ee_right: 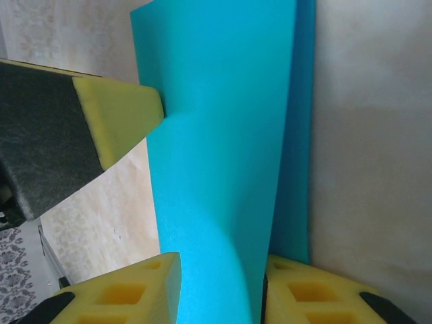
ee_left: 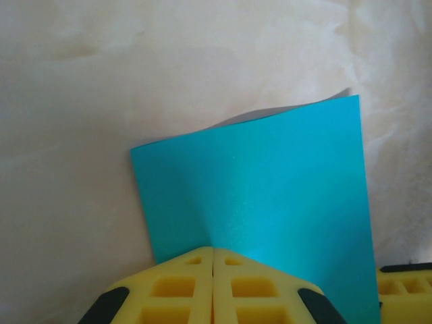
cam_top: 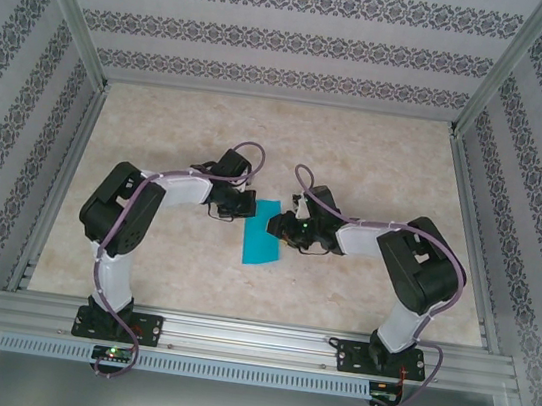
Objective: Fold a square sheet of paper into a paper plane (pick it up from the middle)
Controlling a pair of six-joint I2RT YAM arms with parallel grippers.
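- The patterned walls [cam_top: 273, 42] close in the work area on three sides, grey floral bands on white.
- The desk [cam_top: 378, 158] has a pale, marbled beige top; a ribbed aluminium rail [cam_top: 252, 337] runs along its near edge and carries both arm bases.
- The left arm [cam_top: 133, 214] and the right arm [cam_top: 415, 259] bend inward from their bases, and their wrists come close together near the middle of the desk.
- The sheet of paper [cam_top: 262, 237] lies at the middle of the desk between the two wrists. From above it looks like a narrow teal rectangle that is slightly tilted.
- The left wrist view shows the top layer of the sheet [ee_left: 270, 189]. A grey shadow peeks out behind the teal top layer at the far side, and a soft ridge rises from the near edge.
- In the right wrist view the top layer [ee_right: 223, 135] curves up off the desk, with a second teal layer showing along its right side.
- The left pincer [ee_left: 212, 251] is closed, its yellow pads pressed together on the near edge of the sheet. From the right wrist its tip [ee_right: 152, 108] meets the paper's edge.
- The right pincer [ee_right: 221, 263] stands partly apart, one yellow pad on each side of the raised layer, which passes between them.
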